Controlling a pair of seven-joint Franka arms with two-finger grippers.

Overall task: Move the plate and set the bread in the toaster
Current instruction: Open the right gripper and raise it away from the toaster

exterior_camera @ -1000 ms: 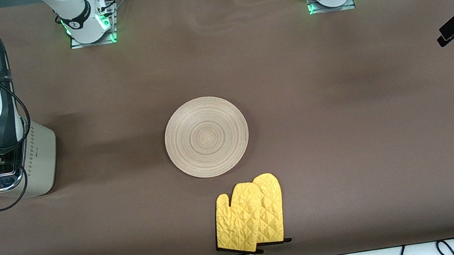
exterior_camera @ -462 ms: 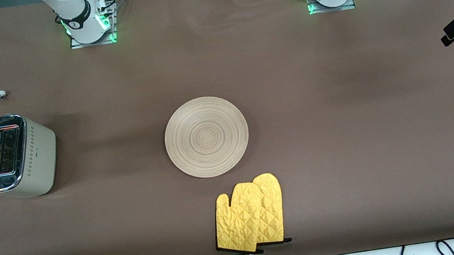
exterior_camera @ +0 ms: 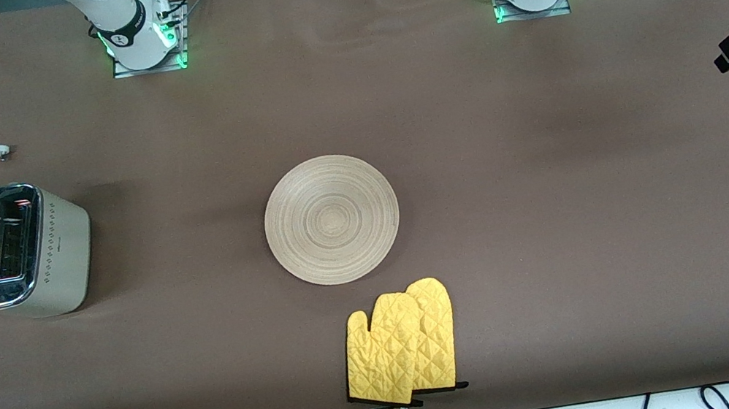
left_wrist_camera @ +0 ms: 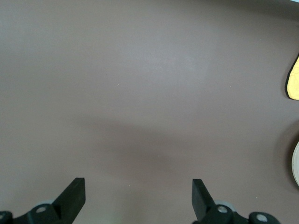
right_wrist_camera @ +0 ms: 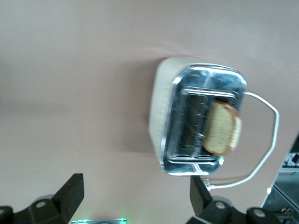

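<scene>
Nearest the front camera, a pair of yellow quilted oven mitts with black trim is seen lying on the brown worktop, just beside the large round light-wood plate and on its camera side, without touching it. The plate itself is found flat near the middle of the worktop, with nothing on it.

Well apart from the plate, toward the right arm's end of the worktop, the cream-beige two-slot toaster with a shiny chrome top is stood upright. The squarish slice of speckled tan bread with a dark crust is seen set in the toaster slot that lies farther from the plate, its upper part standing up out of the slot. A white cord is looped from the toaster's end onto the worktop.

The right hand is held in the air over the toaster, released, its two black fingers spread wide and nothing between them.

The left hand is kept waiting over bare worktop toward the left arm's end, well apart from the plate; it too is released, fingers spread and nothing gripped.
</scene>
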